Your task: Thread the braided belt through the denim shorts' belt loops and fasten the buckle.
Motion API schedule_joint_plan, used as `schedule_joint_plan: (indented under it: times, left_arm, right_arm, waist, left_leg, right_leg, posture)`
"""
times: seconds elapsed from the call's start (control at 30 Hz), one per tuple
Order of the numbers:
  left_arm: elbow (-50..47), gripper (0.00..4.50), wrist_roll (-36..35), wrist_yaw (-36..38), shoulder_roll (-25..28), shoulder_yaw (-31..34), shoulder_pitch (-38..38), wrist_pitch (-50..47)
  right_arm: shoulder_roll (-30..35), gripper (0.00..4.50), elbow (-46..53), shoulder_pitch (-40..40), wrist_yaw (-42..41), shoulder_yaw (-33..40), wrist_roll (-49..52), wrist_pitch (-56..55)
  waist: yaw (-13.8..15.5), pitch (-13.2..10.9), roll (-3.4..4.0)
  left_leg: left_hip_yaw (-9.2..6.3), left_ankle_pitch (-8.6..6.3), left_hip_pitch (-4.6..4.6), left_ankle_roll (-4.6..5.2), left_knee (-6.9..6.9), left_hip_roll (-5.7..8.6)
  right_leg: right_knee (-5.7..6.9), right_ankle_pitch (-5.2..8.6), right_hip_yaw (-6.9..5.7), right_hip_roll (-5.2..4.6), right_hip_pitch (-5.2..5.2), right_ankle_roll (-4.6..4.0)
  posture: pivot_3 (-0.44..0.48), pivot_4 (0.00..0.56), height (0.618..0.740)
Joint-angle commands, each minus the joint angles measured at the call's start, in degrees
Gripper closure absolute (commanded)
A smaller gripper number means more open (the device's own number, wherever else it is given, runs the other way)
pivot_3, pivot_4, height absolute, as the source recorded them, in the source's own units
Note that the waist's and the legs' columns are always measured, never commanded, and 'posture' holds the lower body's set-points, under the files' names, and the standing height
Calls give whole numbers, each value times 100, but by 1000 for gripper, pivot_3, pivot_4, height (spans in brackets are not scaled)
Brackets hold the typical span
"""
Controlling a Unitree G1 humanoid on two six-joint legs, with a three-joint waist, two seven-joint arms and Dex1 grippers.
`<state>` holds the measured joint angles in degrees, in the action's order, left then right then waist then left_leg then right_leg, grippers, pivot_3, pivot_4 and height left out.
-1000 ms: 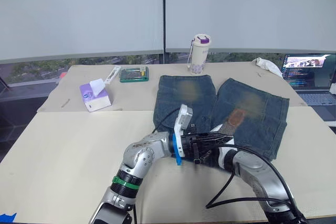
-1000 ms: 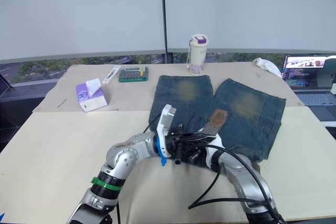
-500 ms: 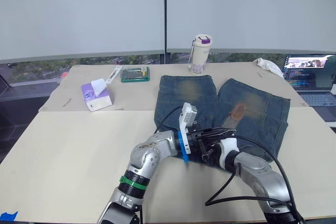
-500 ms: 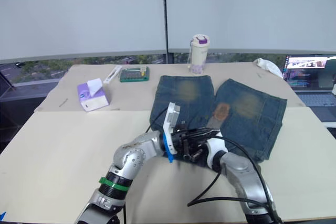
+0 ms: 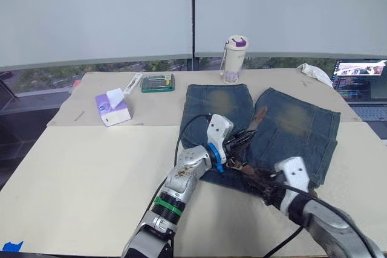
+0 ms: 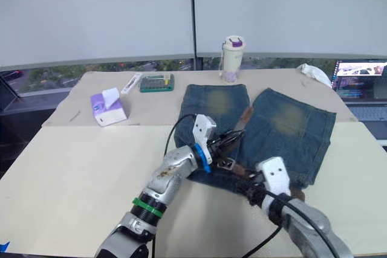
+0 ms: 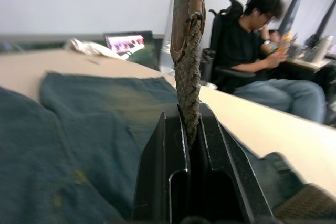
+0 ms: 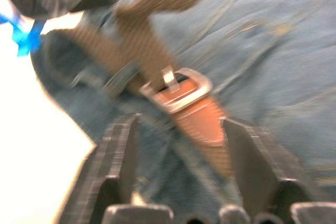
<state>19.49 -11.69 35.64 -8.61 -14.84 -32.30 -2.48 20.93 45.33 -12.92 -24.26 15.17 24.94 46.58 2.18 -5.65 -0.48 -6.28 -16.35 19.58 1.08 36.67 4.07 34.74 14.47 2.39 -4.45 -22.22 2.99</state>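
Carefully: your left claw (image 7: 190, 129) pinches the braided belt (image 7: 187, 51); right claw (image 8: 181, 129) gapes empty around the buckle (image 8: 181, 90); tugging toward 12 o'clock risks slippage.

Left arm: silver jointed limb with a green ring at the forearm, reaching forward across the table. Left gripper (image 5: 237, 143): two black fingers (image 7: 170, 174) pressed together, pinching the tapered end of the dark brown braided belt (image 7: 188, 72), which stands up between them.

Right arm: silver, bent inward from the right. Right gripper (image 8: 181, 129): two black fingers (image 8: 118, 156) spread apart, holding nothing.
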Motion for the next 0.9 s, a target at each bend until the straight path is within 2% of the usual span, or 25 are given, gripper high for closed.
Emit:
schedule_joint_plan:
  times: [0.03,0.17,0.33,0.57,0.67,0.9]
  left_arm:
    - [79,4500,261,-64,-41,-98,-128,451]
    - [397,4500,737,-296,-11,-228,-185,983]
    - [819,4500,1503,-664,92,-530,-269,2119]
    - [1359,4500,1866,-1061,91,-541,-332,2686]
    - [1400,4500,1854,-1055,105,-525,-326,2750]
    - [1344,4500,1613,-654,80,-541,-219,2693]
  right_arm:
    - [-110,150,433,64,166,540,474,-126]
    - [-490,69,524,625,843,1040,1369,195]
    - [-988,69,215,1832,2188,1120,2377,790]
    - [-1280,69,-221,2289,3394,1034,3072,1014]
    - [-1306,874,-334,2296,3717,967,3197,975]
    - [-1267,3295,-462,2199,4077,873,3479,857]
  waist:
    - [-3,0,0]
    - [-19,-2,3]
    - [-55,-9,11]
    - [-10,-9,14]
    - [-26,-8,16]
    - [-107,-8,17]
  left_leg:
    - [0,0,-1,0,0,0]
    - [0,0,-5,0,0,-1]
    - [0,0,-6,0,-3,-2]
    - [0,1,0,3,-5,3]
    - [1,1,-1,4,-5,2]
    - [2,2,-2,4,-5,2]
  right_leg:
    - [0,0,0,0,0,-1]
    - [4,-1,0,1,1,-2]
    - [13,-12,2,4,-3,-22]
    - [12,-14,2,-2,-6,-23]
    - [17,-13,3,-1,-8,-23]
    - [19,-13,0,2,-7,-22]
  posture:
    - [0,150,740]
    - [0,150,740]
    - [0,150,740]
    - [0,150,740]
    - [0,150,740]
    - [0,150,740]
